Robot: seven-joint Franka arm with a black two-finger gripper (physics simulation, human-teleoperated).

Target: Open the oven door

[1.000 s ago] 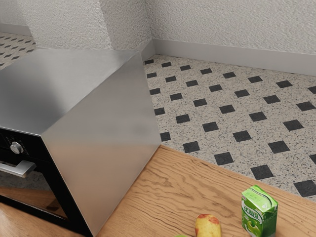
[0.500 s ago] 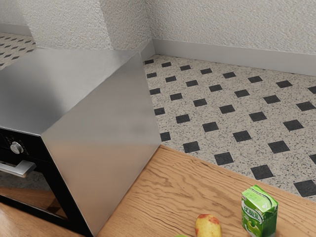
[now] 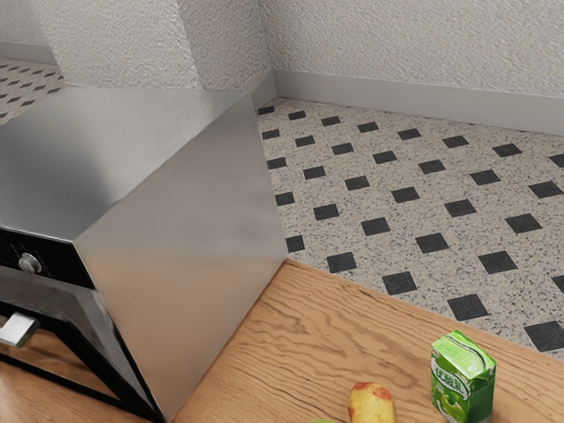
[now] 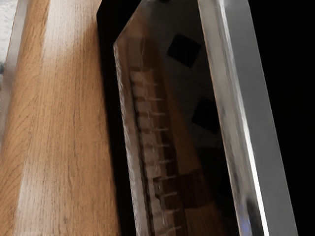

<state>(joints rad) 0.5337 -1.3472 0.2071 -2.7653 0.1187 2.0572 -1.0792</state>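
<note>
Right up close under the hand ran the silver handle (image 4: 258,123), a long bright bar crossing the wrist view. And the gripper? Released, clenched or grasping that bar, I could not tell! Just behind the handle came the oven door (image 4: 167,147), its dark glass alive with reflections, black squares and warm brown streaks among them.

And the door was ajar! In the exterior view it leaned outward at the top, its lower edge down by the oven's base, partly open and well short of flat. Above the gap, the black control panel (image 3: 66,264) carried a round knob (image 3: 30,263), and the steel body of the oven (image 3: 185,238) stood square on the wooden tabletop (image 3: 264,344).

Farther along, toward the exterior view's right, sat a yellow fruit with red patches (image 3: 371,404), a sliver of something green (image 3: 322,421) beside it, then an upright green carton (image 3: 464,379). Beyond the wood spread a speckled floor (image 3: 401,242) with dark diamonds, then a pale skirting board (image 3: 397,90), and last the rough white wall (image 3: 397,40).
</note>
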